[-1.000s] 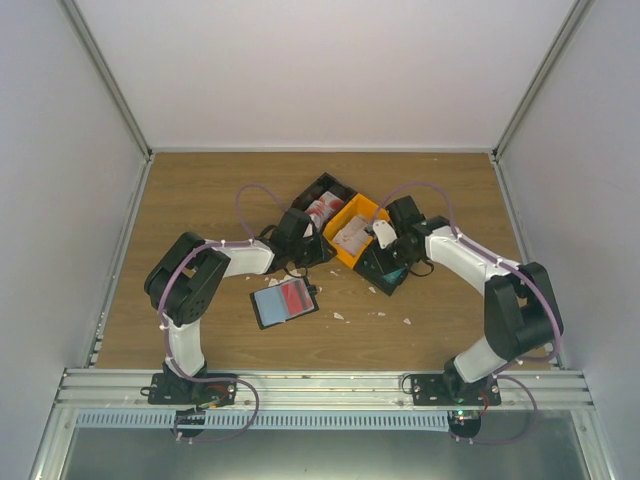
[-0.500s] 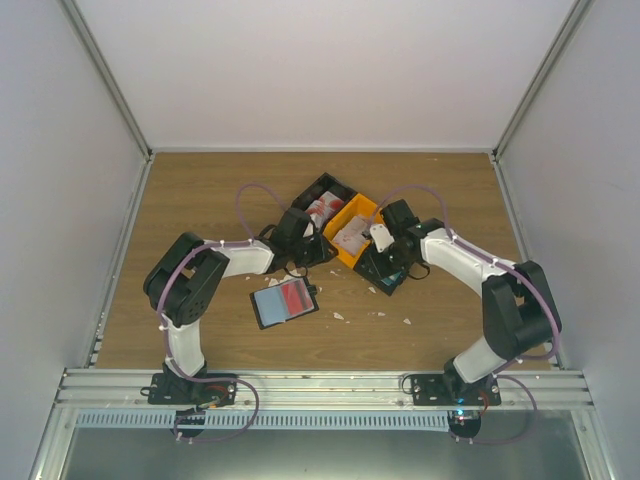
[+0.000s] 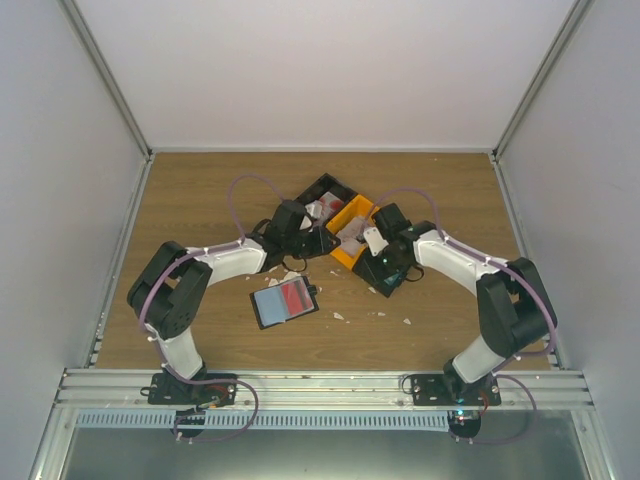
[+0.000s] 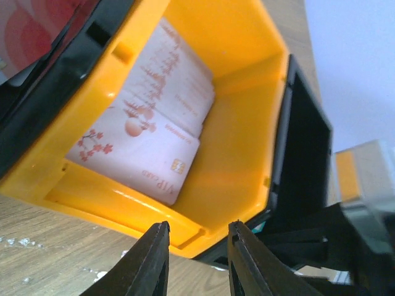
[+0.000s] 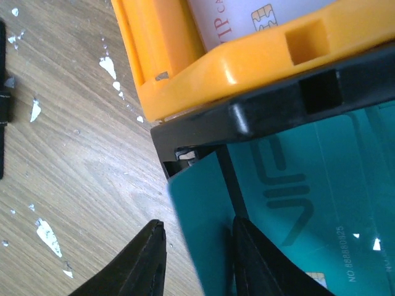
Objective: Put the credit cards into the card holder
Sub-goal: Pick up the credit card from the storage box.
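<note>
Wood surface: pale credit cards in orange bin, teal card in black bin, card holder open nearby.
Likely thin, stiff, slick, light; pinch a raised edge. Left tool part-open, empty; right tool part-open over teal card's corner.

Bright, diffuse light, faint shadows on table. Wrist views soft up close, esp. left gripper; small glare on orange bin rim.

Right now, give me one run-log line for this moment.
left hand: open, at orange bin rim | right hand: open, over teal card | card holder: on table
</note>
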Controlling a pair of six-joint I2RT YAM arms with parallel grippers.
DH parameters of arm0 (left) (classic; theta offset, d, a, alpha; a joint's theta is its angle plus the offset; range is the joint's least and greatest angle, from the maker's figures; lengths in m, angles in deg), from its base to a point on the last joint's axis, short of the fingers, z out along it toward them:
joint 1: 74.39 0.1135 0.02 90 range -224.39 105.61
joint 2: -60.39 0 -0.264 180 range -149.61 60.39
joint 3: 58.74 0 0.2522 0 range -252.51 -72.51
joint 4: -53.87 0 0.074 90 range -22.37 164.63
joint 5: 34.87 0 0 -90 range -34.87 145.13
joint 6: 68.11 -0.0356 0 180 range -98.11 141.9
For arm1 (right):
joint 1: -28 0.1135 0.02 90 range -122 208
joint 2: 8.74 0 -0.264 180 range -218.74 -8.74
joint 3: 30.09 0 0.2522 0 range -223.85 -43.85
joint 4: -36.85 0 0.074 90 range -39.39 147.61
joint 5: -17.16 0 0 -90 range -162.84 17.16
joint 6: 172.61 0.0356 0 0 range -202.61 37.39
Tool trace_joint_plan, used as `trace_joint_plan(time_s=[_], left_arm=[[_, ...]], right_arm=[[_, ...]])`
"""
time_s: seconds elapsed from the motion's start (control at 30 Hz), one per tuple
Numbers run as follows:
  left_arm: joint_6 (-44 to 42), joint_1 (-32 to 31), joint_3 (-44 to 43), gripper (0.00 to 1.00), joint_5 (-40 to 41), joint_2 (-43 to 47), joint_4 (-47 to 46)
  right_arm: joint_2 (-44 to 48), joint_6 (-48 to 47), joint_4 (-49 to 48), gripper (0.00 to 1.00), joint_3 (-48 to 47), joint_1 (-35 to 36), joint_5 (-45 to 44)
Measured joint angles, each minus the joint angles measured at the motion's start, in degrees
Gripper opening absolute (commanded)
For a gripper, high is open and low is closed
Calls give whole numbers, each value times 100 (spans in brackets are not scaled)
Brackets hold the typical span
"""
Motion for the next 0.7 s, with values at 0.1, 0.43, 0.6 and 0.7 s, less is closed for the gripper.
trace_joint_plan(time_s=[0.1, 0.43, 0.6, 0.7], left_arm=[[-26, 0, 24, 30, 7, 203, 15], [-103, 0, 409, 31, 129, 879, 131], [-125, 0, 673, 31, 188, 1137, 258], [-136, 0, 807, 35, 240, 1340, 319]], right_arm=[[15, 31, 2, 23, 0, 26, -66], [422, 162, -92, 1, 0, 66, -271], [531, 175, -144, 0, 20, 76, -334], [656, 229, -160, 0, 24, 83, -472]])
